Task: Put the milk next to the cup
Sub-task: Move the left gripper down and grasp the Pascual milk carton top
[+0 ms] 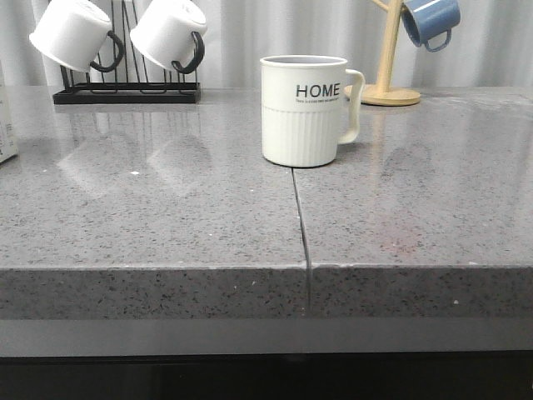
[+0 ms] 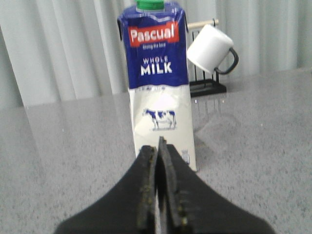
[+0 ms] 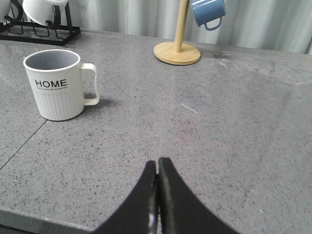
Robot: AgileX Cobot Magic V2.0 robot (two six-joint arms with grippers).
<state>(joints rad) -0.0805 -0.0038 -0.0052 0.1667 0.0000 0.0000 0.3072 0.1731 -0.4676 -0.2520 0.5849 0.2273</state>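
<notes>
The cream "HOME" cup [image 1: 304, 110] stands upright at the middle of the grey counter, handle to the right; it also shows in the right wrist view [image 3: 56, 84]. The milk carton [image 2: 158, 83], white with a blue top and a cow picture, stands upright just beyond my left gripper [image 2: 157, 148], which is shut and empty, apart from it. In the front view only a sliver of the carton [image 1: 7, 125] shows at the far left edge. My right gripper [image 3: 157, 165] is shut and empty, over bare counter near the front edge, right of the cup. Neither gripper shows in the front view.
A black rack [image 1: 125, 90] with two white black-handled mugs [image 1: 166, 33] stands at the back left. A wooden mug tree [image 1: 385, 92] with a blue mug [image 1: 430, 21] stands at the back right. A seam [image 1: 301, 225] runs through the counter in front of the cup.
</notes>
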